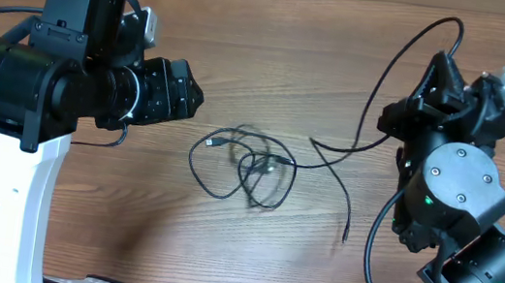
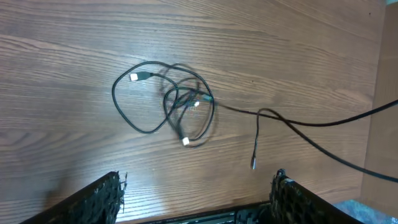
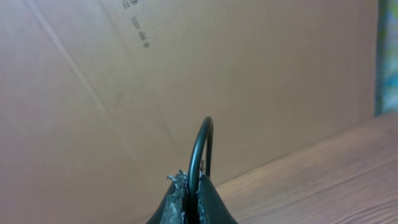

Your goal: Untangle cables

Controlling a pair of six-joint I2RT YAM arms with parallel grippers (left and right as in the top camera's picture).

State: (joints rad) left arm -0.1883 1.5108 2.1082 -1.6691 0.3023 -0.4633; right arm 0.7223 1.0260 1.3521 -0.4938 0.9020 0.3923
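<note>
Right gripper (image 3: 190,190) clamped shut on a cable loop (image 3: 200,146). Its wrist camera shows this; the overhead view shows it too. Left gripper (image 2: 196,204) wide open, empty, beside the cables (image 2: 174,109) tangled mid-table (image 1: 219,245); its fingers are cut off at the frame edge.

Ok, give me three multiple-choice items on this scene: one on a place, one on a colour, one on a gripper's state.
1. The tangled cables lie: A at the table's middle; B at its left edge; C inside a box.
2. The cables are: A white; B black; C red.
3. The right gripper is: A open and empty; B shut and empty; C shut on a cable.
Answers: 1 A, the overhead view shows the knot mid-table; 2 B, every cord is black; 3 C, a cable loop sticks up from its closed fingers.
</note>
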